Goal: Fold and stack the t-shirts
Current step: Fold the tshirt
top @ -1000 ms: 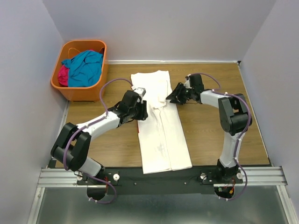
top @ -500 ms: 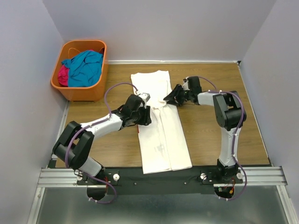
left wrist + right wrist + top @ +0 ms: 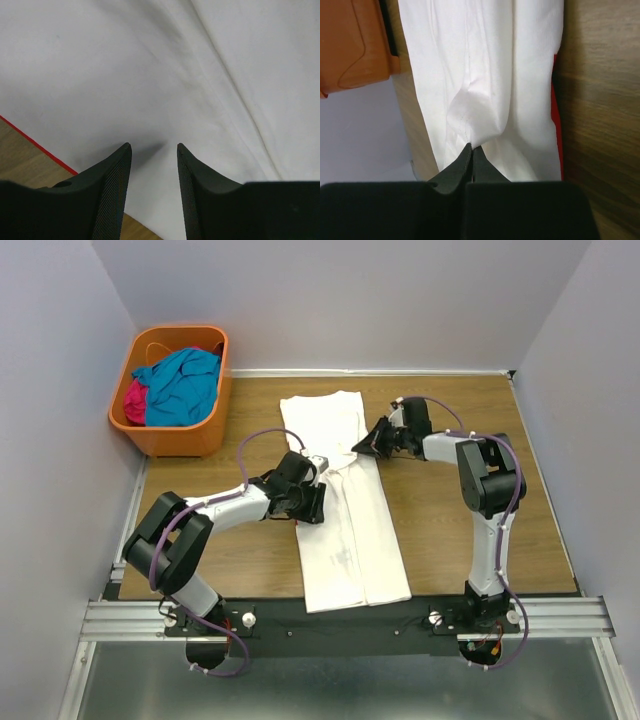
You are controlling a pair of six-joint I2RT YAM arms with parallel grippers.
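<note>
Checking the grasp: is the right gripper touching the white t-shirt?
Touching. The right wrist view shows the right gripper shut, pinching a raised fold of the white t-shirt.

Wooden table (image 3: 450, 530) — white t-shirt (image 3: 350, 540) lies lengthwise mid-table, orange basket (image 3: 175, 440) at far-left corner.

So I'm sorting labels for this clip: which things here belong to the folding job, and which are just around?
Job: white t-shirt, pinched by the right gripper; teal t-shirt; magenta t-shirt; left gripper, open over the white one.
Just there: orange basket holding the two coloured tees; wooden table.
</note>
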